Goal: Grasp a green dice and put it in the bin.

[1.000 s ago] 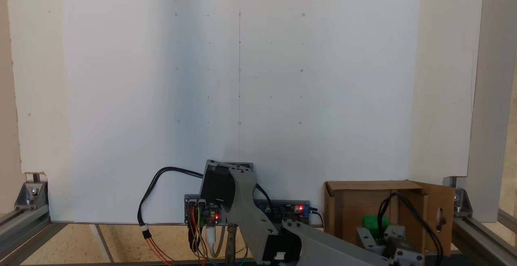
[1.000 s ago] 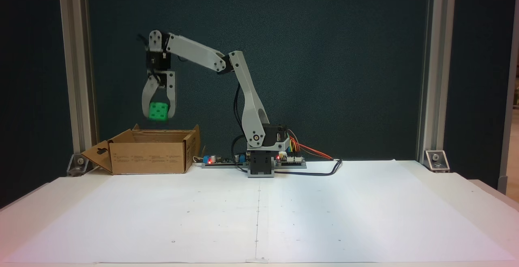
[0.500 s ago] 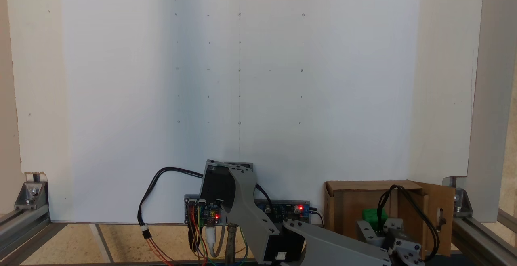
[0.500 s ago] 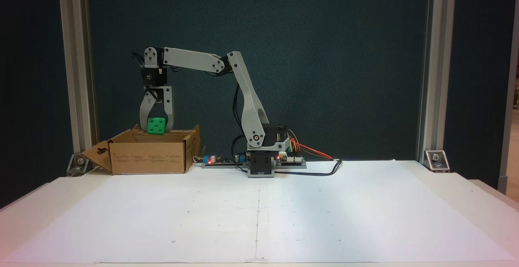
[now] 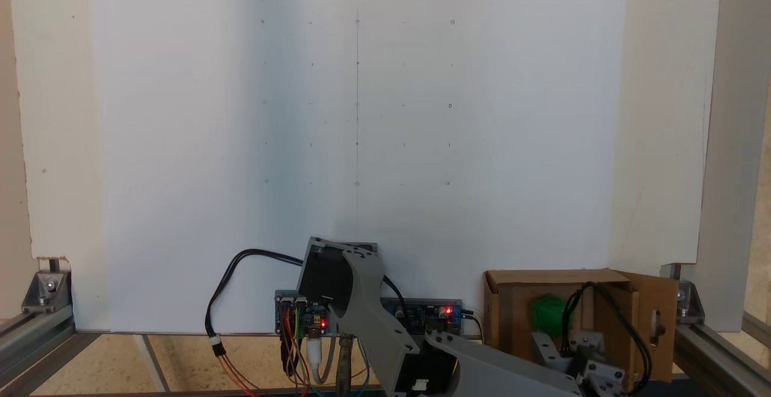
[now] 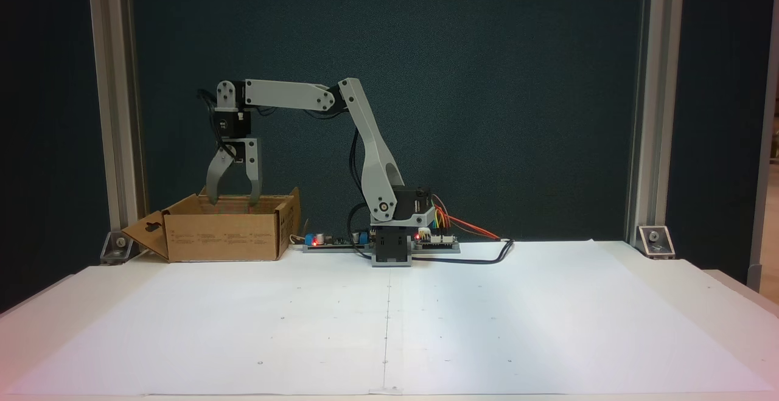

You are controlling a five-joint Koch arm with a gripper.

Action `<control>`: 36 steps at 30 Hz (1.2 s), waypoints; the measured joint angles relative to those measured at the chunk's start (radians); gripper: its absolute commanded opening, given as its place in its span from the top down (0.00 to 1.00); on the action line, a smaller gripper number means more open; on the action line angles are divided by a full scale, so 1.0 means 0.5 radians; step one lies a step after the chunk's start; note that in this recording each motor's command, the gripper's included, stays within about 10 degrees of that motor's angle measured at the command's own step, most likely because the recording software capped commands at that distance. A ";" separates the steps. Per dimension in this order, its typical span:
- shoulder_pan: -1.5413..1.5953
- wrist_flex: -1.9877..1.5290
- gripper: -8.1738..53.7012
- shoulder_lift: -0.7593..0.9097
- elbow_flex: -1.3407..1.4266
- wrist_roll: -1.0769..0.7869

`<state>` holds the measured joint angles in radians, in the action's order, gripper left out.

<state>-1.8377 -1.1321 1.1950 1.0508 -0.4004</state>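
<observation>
The green dice (image 5: 547,315) lies inside the bin (image 5: 512,312), a brown cardboard box at the lower right in one fixed view; the box wall hides it in the other. The bin (image 6: 225,237) stands at the left of the white sheet, its flap with a keyhole cutout (image 6: 146,230) folded outward. My gripper (image 6: 232,202) hangs straight down over the bin's opening, fingers spread apart and empty, tips just at the rim. The arm's wrist (image 5: 578,355) covers part of the bin's inside.
The arm's base (image 6: 392,246) and circuit boards (image 6: 331,240) with wires sit at the back edge of the white paper sheet (image 6: 389,322). Aluminium frame posts (image 6: 112,109) stand at both sides, one right beside the bin.
The gripper came down toward the bin with the dice, then opened; the dice dropped out of the fingers into the bin.
</observation>
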 measured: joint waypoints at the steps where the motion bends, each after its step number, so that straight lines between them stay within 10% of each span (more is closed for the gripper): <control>1: -0.015 0.000 0.28 -0.003 0.000 0.000; 11: 0.193 -0.104 0.23 0.295 0.000 0.138; 21: 1.543 -0.150 0.15 0.798 0.000 0.920; 36: 3.439 0.160 0.15 0.850 0.080 1.028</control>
<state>-0.1181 -1.0523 1.6199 1.0907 0.1135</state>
